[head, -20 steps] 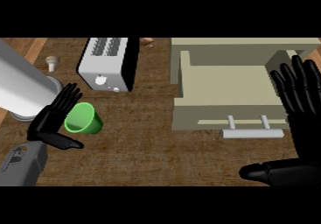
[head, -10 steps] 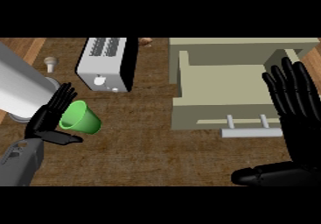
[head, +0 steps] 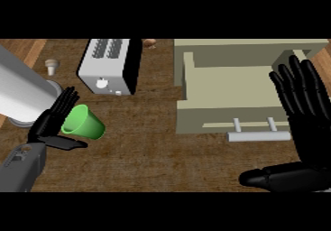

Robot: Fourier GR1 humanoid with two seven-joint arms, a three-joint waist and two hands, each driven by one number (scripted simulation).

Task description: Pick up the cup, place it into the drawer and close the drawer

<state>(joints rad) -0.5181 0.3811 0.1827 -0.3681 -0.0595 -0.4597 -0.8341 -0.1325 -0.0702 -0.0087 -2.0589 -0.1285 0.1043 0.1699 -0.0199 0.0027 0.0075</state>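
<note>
Pick-up step: left hand (head: 53, 122) cradles the tilted green plastic cup (head: 85, 122) unclenched; next, clench, then carry rightward to the open beige drawer (head: 227, 85).

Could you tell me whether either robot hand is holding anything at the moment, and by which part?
The left robot hand has the tilted green cup by its side, between straight fingers and thumb. The right robot hand is open and holds nothing.
</note>
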